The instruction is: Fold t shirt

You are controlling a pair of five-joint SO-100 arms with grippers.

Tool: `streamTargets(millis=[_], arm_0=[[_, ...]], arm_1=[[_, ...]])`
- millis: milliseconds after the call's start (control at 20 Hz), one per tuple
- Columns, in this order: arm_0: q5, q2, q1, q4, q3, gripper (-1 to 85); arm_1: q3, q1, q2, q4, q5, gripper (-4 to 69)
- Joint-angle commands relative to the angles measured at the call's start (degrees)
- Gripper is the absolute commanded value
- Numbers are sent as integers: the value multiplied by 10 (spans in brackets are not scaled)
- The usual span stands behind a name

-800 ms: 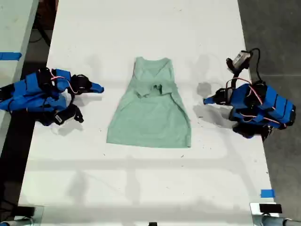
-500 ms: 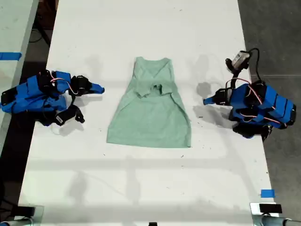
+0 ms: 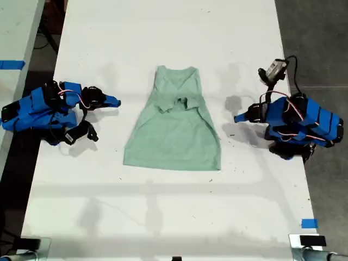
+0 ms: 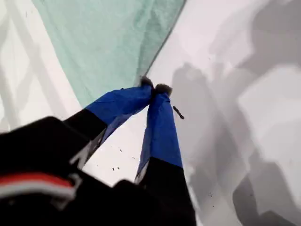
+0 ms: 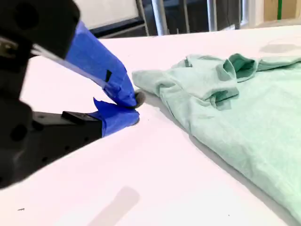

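On the white table (image 3: 174, 32) the t shirt (image 3: 174, 130) lies flat between my first gripper (image 4: 154, 87) and my second gripper (image 5: 134, 107), both pinched closed on nothing.

1. We keep our first arm (image 3: 296, 124) folded low at the exterior view's right, its wrist pointing toward the exterior view's left.
2. Our first gripper (image 4: 154, 87) is closed, its blue fingers (image 4: 162, 134) meeting at their dark tips with nothing between them.
3. We keep our second arm (image 3: 41, 111) folded low at the exterior view's left, pointing toward the exterior view's right.
4. Our second gripper (image 5: 135, 104) is also closed and empty, with the upper finger angled down onto the lower one.
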Motion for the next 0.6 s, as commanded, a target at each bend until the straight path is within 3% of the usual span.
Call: streamTargets(millis=[0, 50, 250, 400, 550], arm_0=[[2, 5, -9, -8, -6, -1], [2, 5, -9, -8, -6, -1], [3, 5, -4, -7, -5, -1], [3, 5, -4, -7, -4, -1], [2, 5, -2, -7, -6, -1]], arm_1=[[-109, -48, -163, -48, -21, 16], [-140, -79, -227, -60, -20, 24], [-240, -199, -468, -58, 14, 220], [-258, -243, -592, -65, 54, 276], [-231, -240, -621, -139, 58, 282]])
